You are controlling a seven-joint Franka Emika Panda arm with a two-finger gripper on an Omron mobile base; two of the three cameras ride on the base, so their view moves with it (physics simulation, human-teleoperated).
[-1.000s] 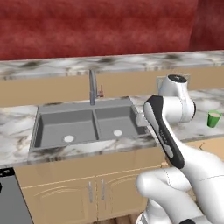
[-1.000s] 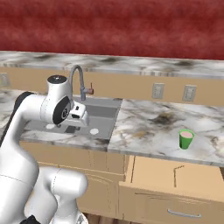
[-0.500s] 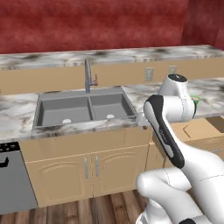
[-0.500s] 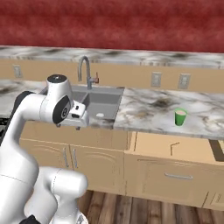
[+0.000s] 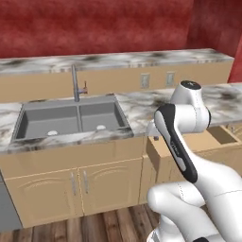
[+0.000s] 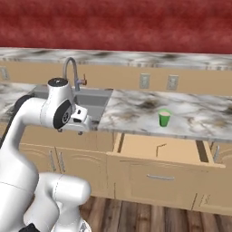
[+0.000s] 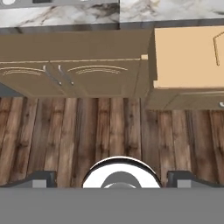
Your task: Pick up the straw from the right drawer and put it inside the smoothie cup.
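Compared with the earlier pictures, both base views have shifted as a whole: the base has driven back from the counter, so the cabinet fronts and the wooden floor now show; the objects themselves have not moved. The wide, shallow light-tan wooden right drawer [image 6: 158, 149] stands pulled open below the marble counter [image 6: 136, 111], to the right of the grey double sink [image 5: 71, 118]. Inside it lies the very thin, dark brownish straw [image 6: 158, 149], slightly bent, on the drawer floor near its middle. The small bright green smoothie cup [image 6: 164, 118] stands upright on the counter, just behind the open drawer and slightly to the right of the straw. The two-finger gripper [image 6: 81, 121] hangs in front of the sink cabinet, well to the left of the drawer; in the hand view the camera looks down at the floor, with the drawer and the straw [image 7: 215, 49] at the upper right. Its jaws stand fully spread and hold nothing. Judgement: the drawer is already open, so the next step is to drive the base further right until the arm is in front of the drawer, before reaching for the straw. Such a thin stick lying flat will probably need a precise, low pinch.
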